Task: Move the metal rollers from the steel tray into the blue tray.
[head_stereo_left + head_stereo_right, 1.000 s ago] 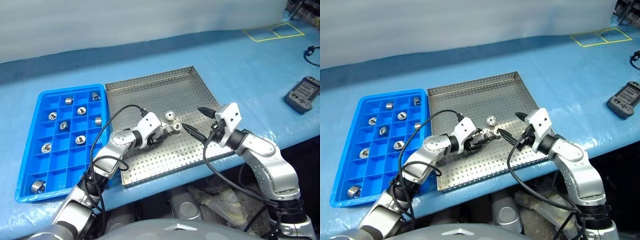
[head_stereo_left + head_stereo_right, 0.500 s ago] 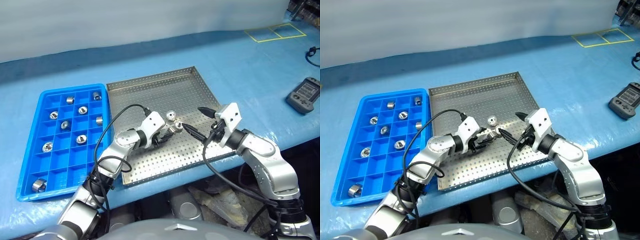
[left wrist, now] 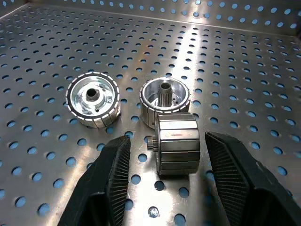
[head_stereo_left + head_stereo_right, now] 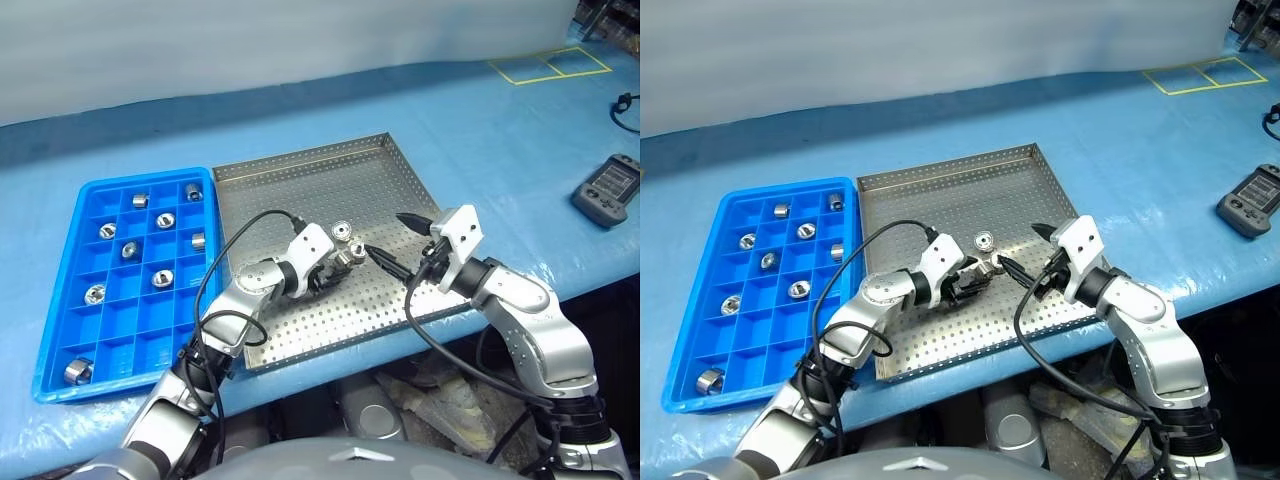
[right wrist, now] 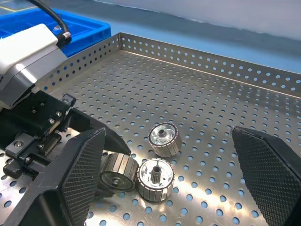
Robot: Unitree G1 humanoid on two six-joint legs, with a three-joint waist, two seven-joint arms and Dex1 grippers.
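Left eye view looks down on a blue-covered worktop [image 4: 480, 130] where the steel tray [image 4: 300, 180] sits at the centre, with the blue tray [image 4: 60, 300] lying just beside it at its nine o'clock side. Three metal rollers [image 3: 177, 144] remain on the perforated steel floor, bunched close together a little past the tray's middle toward four o'clock. From the left wrist view, one roller lies on its side between the left gripper's [image 3: 164, 176] fingers [image 3: 115, 165], which stand partly apart on either side of it with a gap showing on both sides, so it is bracketed, not pinched. A second roller [image 3: 165, 100], hole up, sits touching the far end of that one, and a third [image 3: 93, 99] stands apart beside them, also hole up. The right gripper [image 4: 392, 242] hovers at the three o'clock side of the cluster, its fingers [image 5: 265, 165] spread wide and empty, pointing toward the rollers and toward the left gripper. In the blue tray, nine rollers [image 4: 128, 250] already rest in separate square compartments, most in the far half, one [image 4: 76, 371] alone near the corner at seven o'clock. A dark handheld controller [image 4: 606, 188] lies on the worktop well apart at three o'clock, and a yellow taped rectangle [image 4: 548, 64] marks the surface at one o'clock.
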